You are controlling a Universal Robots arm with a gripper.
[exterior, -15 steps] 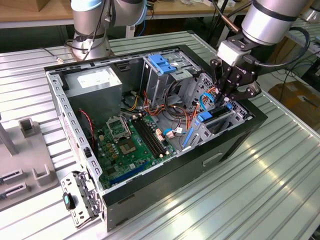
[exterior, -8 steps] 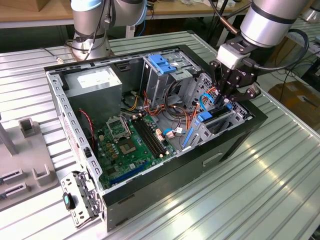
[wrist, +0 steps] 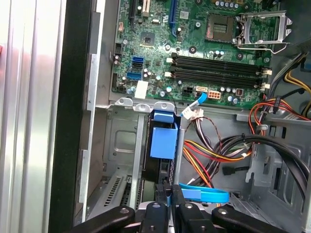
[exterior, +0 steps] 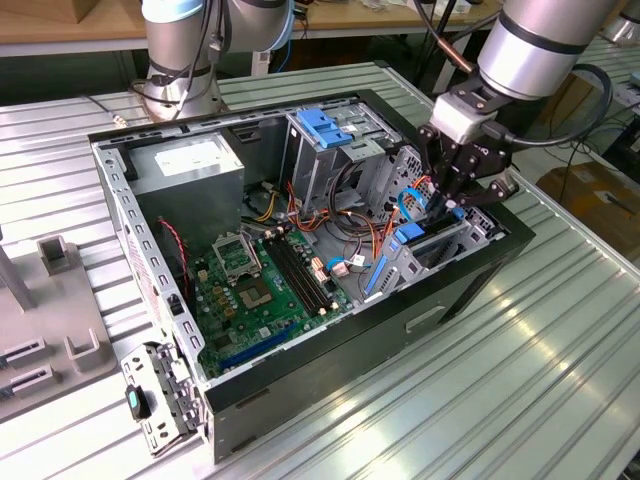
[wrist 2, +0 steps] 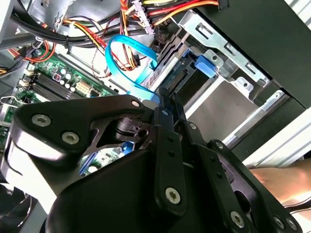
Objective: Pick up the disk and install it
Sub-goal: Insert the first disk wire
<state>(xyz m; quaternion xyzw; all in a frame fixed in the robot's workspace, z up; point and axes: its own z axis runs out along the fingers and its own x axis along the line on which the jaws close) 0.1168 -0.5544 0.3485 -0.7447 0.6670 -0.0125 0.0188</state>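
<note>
Looking down into the open black computer case on the ribbed metal table, you find your black gripper lowered into the drive bay at the case's front corner. Its fingers stand close together, pinched on the upper edge of the flat dark disk with blue plastic rails, which stands on edge directly below the gripper, sunk into the grey metal bay. In the second wrist view the same disk sits just ahead of the fingertips, its dark connector end showing and a blue rail tab beside it against the bay wall. A flat light-blue data cable loops right beside the gripper on the motherboard side, and its tail lies just next to the fingers in the first wrist view. The green motherboard lies beyond the bay, away from the gripper, with bundles of orange, yellow and black wires between it and the cable. Farther off across the case you see the grey cage topped by a blue plastic bracket and the big grey power-supply box. A cardboard box shows on the floor beyond the table, outside the case wall.
</note>
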